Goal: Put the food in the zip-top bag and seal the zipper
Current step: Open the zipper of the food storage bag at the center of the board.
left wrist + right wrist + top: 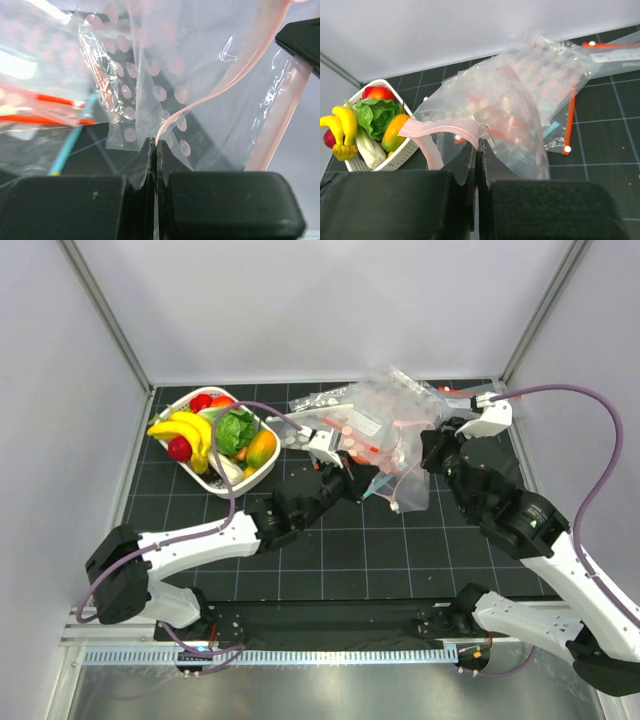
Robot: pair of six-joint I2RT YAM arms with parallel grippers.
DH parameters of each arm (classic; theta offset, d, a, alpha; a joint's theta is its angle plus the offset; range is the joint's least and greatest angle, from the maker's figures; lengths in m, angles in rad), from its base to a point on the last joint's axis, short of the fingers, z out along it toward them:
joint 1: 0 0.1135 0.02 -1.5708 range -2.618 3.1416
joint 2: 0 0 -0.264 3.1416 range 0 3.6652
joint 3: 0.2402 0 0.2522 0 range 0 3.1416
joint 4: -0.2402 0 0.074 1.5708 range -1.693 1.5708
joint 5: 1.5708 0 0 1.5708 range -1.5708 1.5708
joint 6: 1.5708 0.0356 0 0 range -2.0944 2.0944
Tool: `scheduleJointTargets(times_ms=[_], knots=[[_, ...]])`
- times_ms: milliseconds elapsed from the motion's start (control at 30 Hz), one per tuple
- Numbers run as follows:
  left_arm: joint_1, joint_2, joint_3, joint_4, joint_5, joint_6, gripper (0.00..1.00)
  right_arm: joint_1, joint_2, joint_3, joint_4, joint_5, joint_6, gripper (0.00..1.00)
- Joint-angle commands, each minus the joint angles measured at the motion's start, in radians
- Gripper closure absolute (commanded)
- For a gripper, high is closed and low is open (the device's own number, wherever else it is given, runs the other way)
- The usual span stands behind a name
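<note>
Bag (520, 95), clear, dotted, crumpled, pale pink zipper (440, 127)

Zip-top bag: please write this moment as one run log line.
left fingers: shut on zip-top bag | right fingers: shut on zip-top bag | food: in basket | zipper: unsealed

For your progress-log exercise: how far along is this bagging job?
Done: both the left gripper and right gripper are shut on the zip-top bag at its mouth edge. In hand: spreading that mouth, judging by the grips. Left: the food sits in the white basket; the zipper is unsealed.
</note>
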Motion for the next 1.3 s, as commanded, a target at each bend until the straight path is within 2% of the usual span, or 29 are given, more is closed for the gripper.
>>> scheduleJointTargets(times_ms=[0, 133, 167, 367, 500, 567, 600, 667, 700, 800, 967, 1067, 1133, 1167, 1267], knots=[[0.003, 0.067, 0.044, 0.131, 0.094, -0.160, 1.00, 0.003, 0.047, 0.045, -0.084, 0.050, -0.067, 0.99], [0.047, 0.078, -0.016, 0.140, 0.105, -0.192, 1.00, 0.011, 0.184, 0.051, -0.087, -0.027, -0.061, 0.99], [0.077, 0.073, -0.072, 0.149, 0.097, -0.197, 1.00, 0.025, 0.217, 0.052, -0.084, -0.038, -0.061, 0.99], [0.145, -0.006, -0.225, 0.110, -0.027, -0.189, 0.99, 0.094, 0.376, 0.026, 0.008, -0.074, -0.049, 0.99], [0.145, -0.094, -0.256, -0.045, -0.126, -0.165, 0.82, 0.100, 0.385, -0.047, 0.124, -0.159, -0.032, 0.99], [0.145, -0.141, -0.272, -0.090, -0.191, -0.140, 0.77, 0.100, 0.394, -0.075, 0.174, -0.182, -0.022, 0.99], [0.145, -0.155, -0.283, -0.107, -0.211, -0.134, 0.68, 0.100, 0.400, -0.078, 0.181, -0.202, -0.016, 0.99], [0.145, -0.196, -0.329, -0.104, -0.264, -0.116, 0.61, 0.100, 0.423, -0.077, 0.192, -0.214, -0.015, 0.99], [0.147, -0.207, -0.343, -0.093, -0.275, -0.110, 0.54, 0.100, 0.429, -0.077, 0.192, -0.219, -0.013, 0.99], [0.147, -0.210, -0.342, -0.096, -0.288, -0.048, 0.43, 0.100, 0.451, -0.077, 0.195, -0.228, -0.010, 0.99], [0.147, -0.143, -0.253, -0.159, -0.259, 0.013, 0.37, 0.102, 0.471, -0.077, 0.203, -0.256, -0.006, 0.99], [0.147, -0.100, -0.228, -0.156, -0.232, 0.018, 0.36, 0.108, 0.476, -0.081, 0.211, -0.263, -0.004, 0.99], [0.147, -0.060, -0.214, -0.156, -0.242, 0.035, 0.41, 0.111, 0.477, -0.084, 0.211, -0.265, -0.004, 0.98], [0.147, -0.045, -0.207, -0.156, -0.245, 0.041, 0.46, 0.111, 0.477, -0.084, 0.209, -0.263, -0.006, 0.98], [0.147, 0.006, -0.173, -0.173, -0.248, 0.053, 0.76, 0.117, 0.491, -0.078, 0.195, -0.244, -0.007, 0.95]])
